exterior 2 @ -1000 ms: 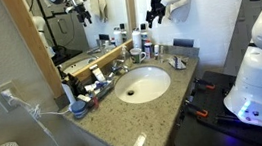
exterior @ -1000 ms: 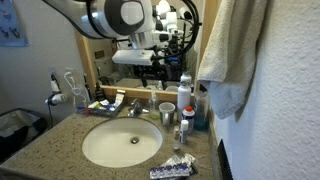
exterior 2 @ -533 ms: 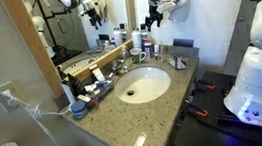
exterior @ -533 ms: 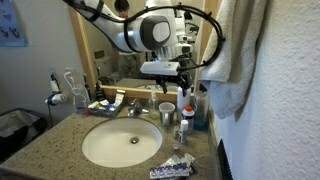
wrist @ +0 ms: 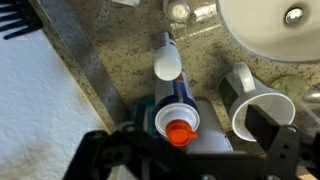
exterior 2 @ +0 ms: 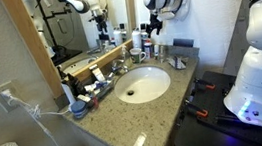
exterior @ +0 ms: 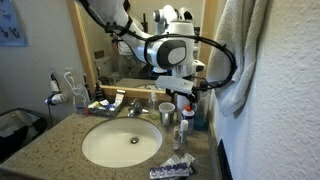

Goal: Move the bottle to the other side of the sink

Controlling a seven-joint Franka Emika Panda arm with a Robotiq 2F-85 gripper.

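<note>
The bottle (wrist: 177, 118) is a white can with an orange cap and a blue label. It stands upright among other toiletries on the stone counter beside the white oval sink (wrist: 262, 38). It shows in both exterior views (exterior: 186, 109) (exterior 2: 154, 46), at the counter's far corner. My gripper (wrist: 190, 152) is open and hovers straight above the bottle, one dark finger on each side of it, not touching. The gripper also shows in both exterior views (exterior: 185, 96) (exterior 2: 150, 27). The sink basin (exterior: 120, 145) (exterior 2: 143, 86) has a chrome faucet (exterior: 133, 108).
A white cup (wrist: 256, 106), a slim white-capped bottle (wrist: 167, 62) and a blue container (wrist: 140, 112) crowd the bottle. A foil blister pack (exterior: 172, 168) lies at the counter's front. A towel (exterior: 245, 60) hangs close by. A toothbrush holder (exterior: 78, 97) stands across the sink.
The arm has swung over from above the faucet towards the towel side and come down. The gripper now hangs just over the cluster of bottles.
</note>
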